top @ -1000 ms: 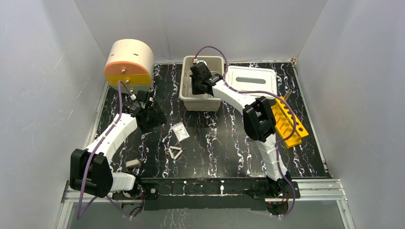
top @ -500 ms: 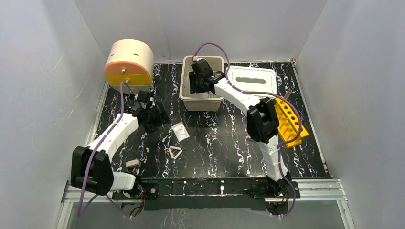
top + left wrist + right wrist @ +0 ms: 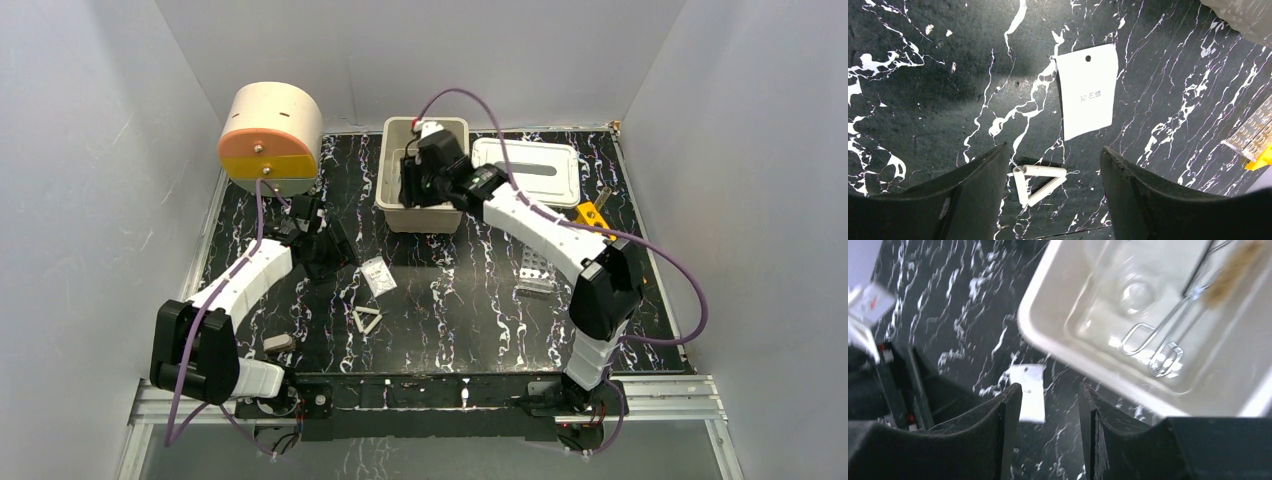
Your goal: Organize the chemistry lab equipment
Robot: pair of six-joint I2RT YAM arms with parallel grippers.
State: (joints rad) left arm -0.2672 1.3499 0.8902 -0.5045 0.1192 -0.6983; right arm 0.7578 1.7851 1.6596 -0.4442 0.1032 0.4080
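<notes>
Black marble table (image 3: 923,100): white triangle frame (image 3: 1040,182) seen between left gripper's (image 3: 1053,150) spread fingers.

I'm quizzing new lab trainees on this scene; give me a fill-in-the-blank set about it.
The left end effector is ___ and empty. The white triangle frame lies on the ___, beside the clear packet. A pair of metal tongs lies ___ the beige bin.
Missing: open; table; inside.
</notes>
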